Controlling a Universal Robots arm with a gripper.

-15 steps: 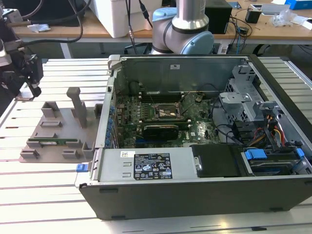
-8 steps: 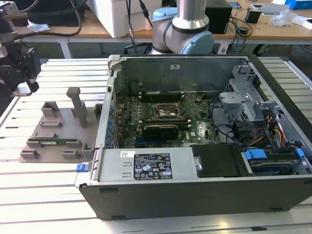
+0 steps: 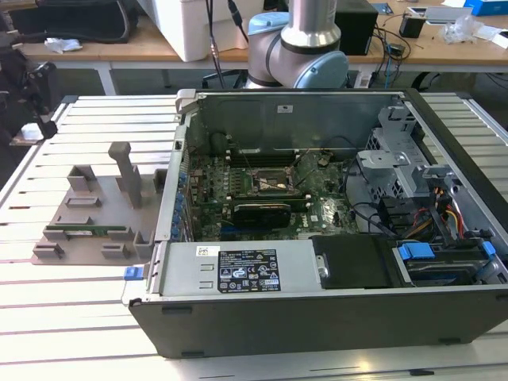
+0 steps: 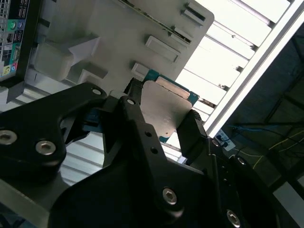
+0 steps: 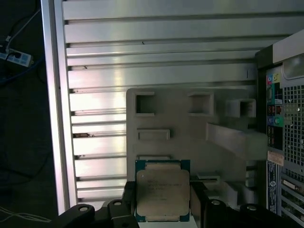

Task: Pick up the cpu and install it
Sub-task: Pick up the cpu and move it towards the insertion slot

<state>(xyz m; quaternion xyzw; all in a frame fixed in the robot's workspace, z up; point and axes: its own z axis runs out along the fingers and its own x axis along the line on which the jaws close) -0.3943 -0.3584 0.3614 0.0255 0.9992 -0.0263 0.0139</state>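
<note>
The gripper [image 5: 163, 205] was clamped on the cpu [image 5: 163, 191], its dark fingers [image 5: 197, 202] pressing against two opposite edges of the chip. In the first wrist view the cpu's pale metal top faced the camera, framed by a thin blue-green rim. In the second wrist view the same chip [image 4: 166, 107] appeared tilted between the black fingers [image 4: 192, 135] of the gripper [image 4: 164, 121]. In both wrist views the cpu was held off the surface, in front of a grey moulded fixture [image 5: 180, 109] with rectangular pockets. The fixture lay on a slatted aluminium table [image 5: 142, 71], and the port-lined back of the computer case [image 5: 285, 142] stood just beside it.

In the exterior view the open computer case [image 3: 317, 317] filled the centre and right of the frame. The motherboard socket [image 3: 270, 184] sat near the middle of the case, its black frame open to the camera. The grey fixture [image 3: 95, 210] sat at the exterior view's left, just beside the case, with a long green memory stick [image 3: 87, 232] in one slot. The arm [image 3: 305, 48] rose at the top centre, behind the case.
</note>
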